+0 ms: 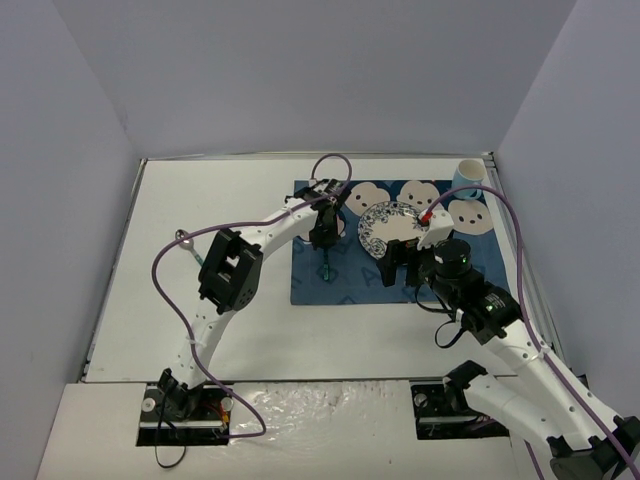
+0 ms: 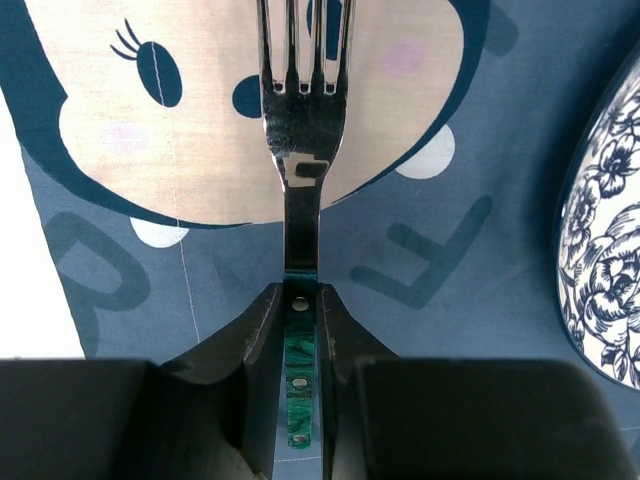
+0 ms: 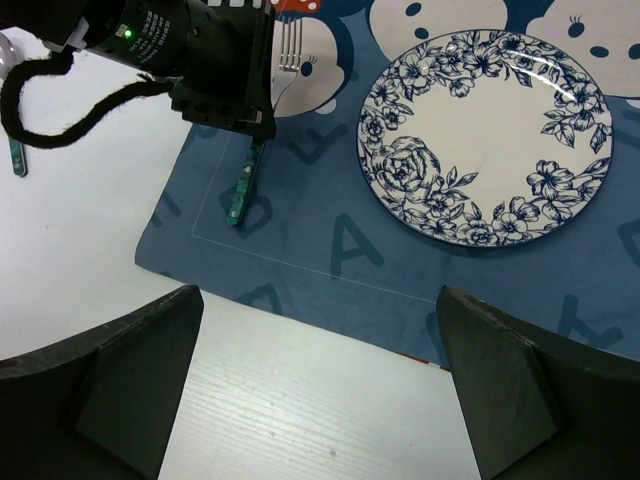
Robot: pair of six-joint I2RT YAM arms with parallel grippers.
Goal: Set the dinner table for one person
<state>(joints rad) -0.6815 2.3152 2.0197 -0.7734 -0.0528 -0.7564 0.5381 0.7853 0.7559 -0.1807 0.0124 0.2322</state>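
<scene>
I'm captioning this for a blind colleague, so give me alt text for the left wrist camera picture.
The left hand is shut on the green handle of a fork, its tines pointing away over a blue cartoon-face placemat. The rim of a blue floral plate shows at the right edge, on the placemat.

My left arm point(image 1: 268, 232), right arm point(image 1: 520, 352): white links, black joint housings. Purple cables point(image 1: 165, 268). Green LED point(image 3: 126, 32) on black wrist. My right gripper point(image 3: 318, 300): black wedge fingers point(image 3: 120, 390).
</scene>
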